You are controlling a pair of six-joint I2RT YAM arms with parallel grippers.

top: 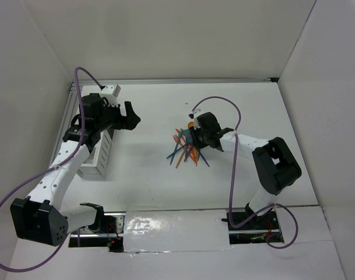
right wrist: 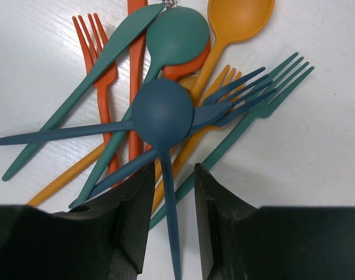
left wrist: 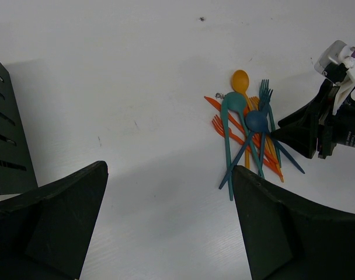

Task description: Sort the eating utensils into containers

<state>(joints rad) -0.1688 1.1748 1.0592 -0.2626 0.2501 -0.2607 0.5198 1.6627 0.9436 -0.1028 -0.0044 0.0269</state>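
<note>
The eating utensils (top: 186, 149) lie in one crossed pile near the middle of the white table (top: 148, 175), orange and teal pieces over each other. The right gripper (right wrist: 174, 170) is low at the edge of this pile with its fingers (right wrist: 131, 221) a little apart. The handle of a dark blue spoon (right wrist: 162, 111) runs into the gap between them, closer to one finger, and I cannot tell if it touches that finger. The bowl of this spoon lies just beyond the fingertips, on top of a teal spoon (right wrist: 177, 35), an orange fork (right wrist: 98, 52) and a dark blue fork (right wrist: 230, 96). The left gripper (left wrist: 169, 169) hangs above the table, well apart from the pile, its fingers spread wide and holding nothing. The containers (top: 100, 156) stand at the left side of the table, under the left arm; the black mesh one (left wrist: 8, 140) shows at the edge of the left wrist view.
</note>
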